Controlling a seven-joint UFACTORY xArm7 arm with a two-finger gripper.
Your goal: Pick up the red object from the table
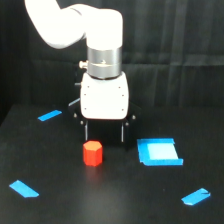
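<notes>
The red object (92, 153) is a small red-orange hexagonal block standing on the black table (110, 195), a little left of centre. My gripper (104, 134) hangs from the white arm just behind and slightly to the exterior view's right of the block. Its two dark fingers (86, 132) point down and stand apart, with nothing between them. The finger tip on the exterior view's left is right above the block's back edge; I cannot tell if it touches. The block is fully in view.
A flat pale square edged with blue tape lies on the table to the exterior view's right of the block. Blue tape strips lie at the back left (49, 115), front left (23, 188) and front right (195, 197). A black curtain hangs behind.
</notes>
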